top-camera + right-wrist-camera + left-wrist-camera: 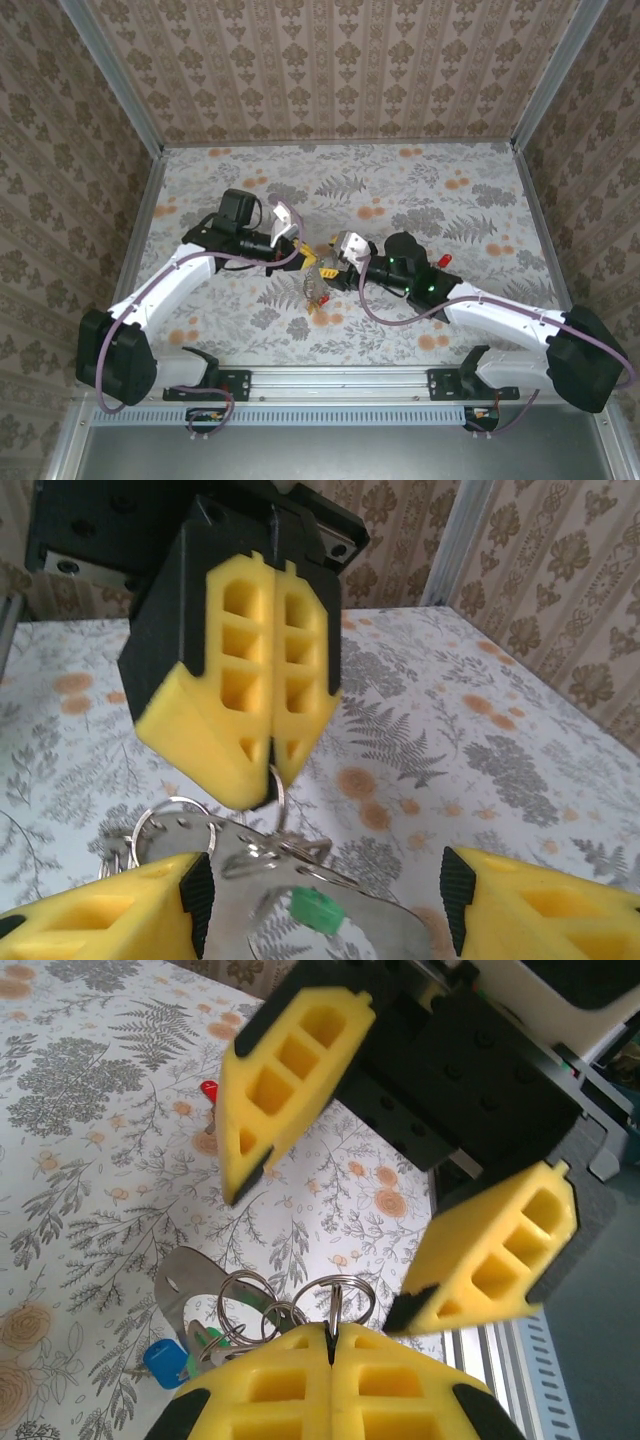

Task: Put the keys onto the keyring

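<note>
My left gripper (330,1332) is shut on a thin split ring of the keyring (335,1295), a bunch of silver rings on a flat metal loop (185,1280). Keys with a blue head (165,1362) and a green head (205,1345) hang from the bunch. My right gripper (325,895) stands open around the metal loop (400,925) and the green key (318,910), with its fingers (290,1060) apart on either side. The two grippers meet at mid-table, the left gripper (308,260) facing the right gripper (332,266). A red key (443,260) lies alone on the table.
The floral tabletop (440,190) is walled by patterned panels with metal posts. The arms' mounting rail (340,382) runs along the near edge. Cables loop beside both arms.
</note>
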